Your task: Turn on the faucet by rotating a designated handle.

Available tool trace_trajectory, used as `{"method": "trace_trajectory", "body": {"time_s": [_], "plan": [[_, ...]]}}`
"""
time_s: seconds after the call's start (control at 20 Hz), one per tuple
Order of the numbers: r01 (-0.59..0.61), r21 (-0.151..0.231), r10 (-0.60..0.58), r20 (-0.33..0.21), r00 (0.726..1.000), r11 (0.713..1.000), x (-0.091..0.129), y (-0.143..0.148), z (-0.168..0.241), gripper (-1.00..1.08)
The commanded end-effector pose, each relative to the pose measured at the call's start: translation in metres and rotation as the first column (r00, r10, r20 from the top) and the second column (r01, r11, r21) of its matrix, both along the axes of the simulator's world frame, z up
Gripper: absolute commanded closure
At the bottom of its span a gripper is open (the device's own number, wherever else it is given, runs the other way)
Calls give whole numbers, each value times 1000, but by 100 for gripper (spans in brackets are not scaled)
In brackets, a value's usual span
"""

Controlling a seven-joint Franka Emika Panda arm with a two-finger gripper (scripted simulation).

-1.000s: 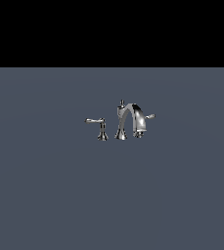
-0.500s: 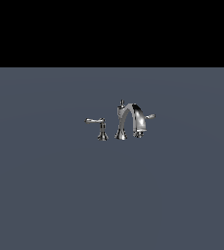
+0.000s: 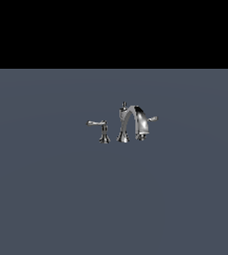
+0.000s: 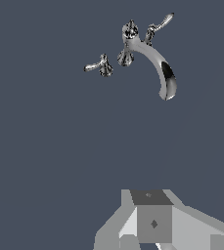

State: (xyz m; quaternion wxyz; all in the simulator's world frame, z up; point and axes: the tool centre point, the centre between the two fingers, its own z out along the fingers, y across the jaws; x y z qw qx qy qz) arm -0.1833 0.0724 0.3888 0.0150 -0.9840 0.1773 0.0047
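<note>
Faucet (image 3: 130,123): stands mid-floor, shiny, with a tall curved spout.
Handle (image 3: 99,127): at the spout's 9 o'clock, apart.
Gripper (image 4: 155,222): only its gray body shows, well apart from the faucet.
Jaws: cannot tell.

The hand (image 4: 155,229) is cut off by the wrist view's edge (fingertips unseen), absent from the exterior view.

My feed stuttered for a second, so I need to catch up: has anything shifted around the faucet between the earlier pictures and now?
Nothing has visibly changed. In the exterior view the faucet stands in the same spot, and its separate long handle points the same way as before. The arm does not show in that view at any of the three moments.
</note>
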Motion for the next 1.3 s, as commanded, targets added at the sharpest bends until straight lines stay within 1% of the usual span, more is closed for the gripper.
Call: {"method": "trace_trajectory", "body": {"time_s": [0.0, 0.3, 0.6, 0.95, 1.25], "plan": [[55, 0, -55, 0, 998, 998, 11, 9, -15, 108], [180, -1, -180, -2, 984, 984, 41, 26, -51, 108], [298, -2, -298, -4, 955, 955, 71, 39, -85, 108], [422, -5, -423, -5, 906, 906, 106, 48, -122, 108], [521, -8, -521, -5, 854, 854, 136, 51, -153, 108]]}}
